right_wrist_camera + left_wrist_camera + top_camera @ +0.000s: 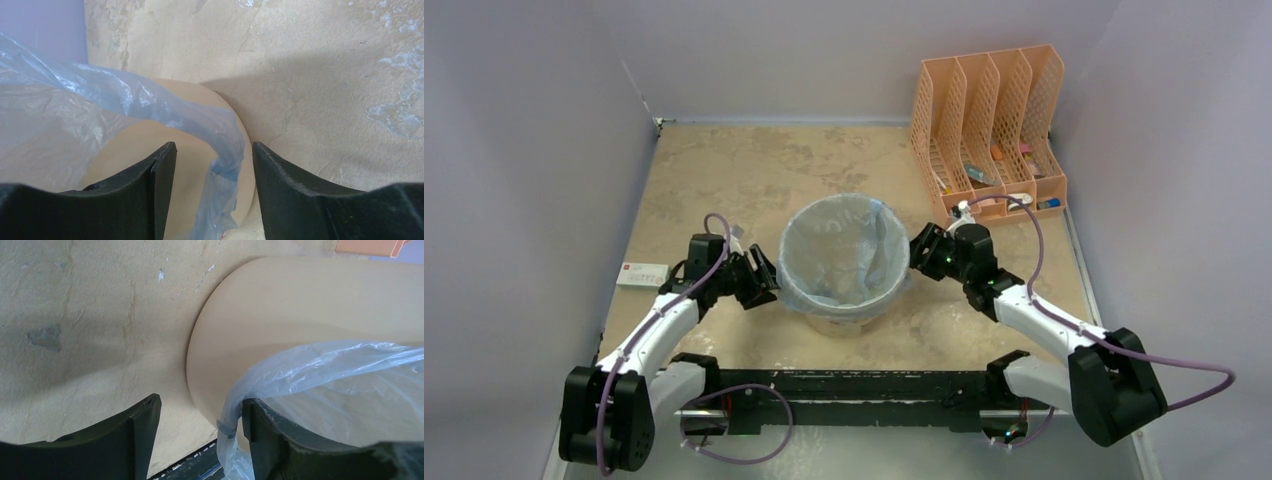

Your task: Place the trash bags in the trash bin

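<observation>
The round cream trash bin (849, 322) stands mid-table between both arms. The pale-blue translucent trash bag (839, 250) lines it, its edge folded over the rim. My left gripper (759, 280) is at the bin's left side. In the left wrist view the gripper (201, 402) is open; the bag's (325, 365) folded edge hangs between the jaws against the right finger, over the bin wall (300, 305). My right gripper (921, 250) is at the bin's right side. It (214, 150) is open, and a strip of bag (150, 100) hangs free between the jaws over the bin (197, 167).
An orange mesh file organizer (989, 130) holding small items stands at the back right. A small white box (642, 275) lies at the table's left edge. Pale walls close in the left, back and right sides. A black rail (844, 385) runs along the near edge.
</observation>
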Controlling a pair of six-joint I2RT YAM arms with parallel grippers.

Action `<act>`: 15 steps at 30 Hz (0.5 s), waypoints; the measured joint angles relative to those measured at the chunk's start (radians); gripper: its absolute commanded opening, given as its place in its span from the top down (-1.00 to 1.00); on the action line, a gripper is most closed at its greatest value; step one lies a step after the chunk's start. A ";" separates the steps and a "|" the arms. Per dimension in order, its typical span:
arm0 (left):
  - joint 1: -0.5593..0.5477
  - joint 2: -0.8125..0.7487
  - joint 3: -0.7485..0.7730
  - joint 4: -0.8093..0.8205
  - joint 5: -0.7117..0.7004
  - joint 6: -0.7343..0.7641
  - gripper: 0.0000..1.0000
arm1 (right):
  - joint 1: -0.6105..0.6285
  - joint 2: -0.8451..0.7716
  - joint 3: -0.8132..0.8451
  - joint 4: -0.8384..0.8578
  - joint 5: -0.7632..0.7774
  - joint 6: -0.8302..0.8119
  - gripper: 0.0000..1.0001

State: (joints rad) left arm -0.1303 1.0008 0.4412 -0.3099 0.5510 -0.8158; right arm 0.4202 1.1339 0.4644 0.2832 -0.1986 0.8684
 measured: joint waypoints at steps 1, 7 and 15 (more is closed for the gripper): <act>0.000 0.004 0.000 0.009 0.000 0.005 -0.22 | 0.000 -0.001 0.000 -0.003 -0.001 0.002 -0.17; -0.001 -0.023 0.032 -0.007 -0.030 0.032 -0.35 | 0.000 -0.056 -0.008 -0.031 0.007 0.005 -0.05; -0.001 -0.037 0.042 0.023 -0.026 0.069 -0.03 | 0.000 -0.086 -0.014 -0.031 0.001 -0.009 0.06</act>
State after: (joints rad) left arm -0.1310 0.9638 0.4835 -0.2874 0.5247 -0.7467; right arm 0.4206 1.0481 0.4503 0.2520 -0.1978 0.8593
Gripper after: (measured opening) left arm 0.583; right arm 0.514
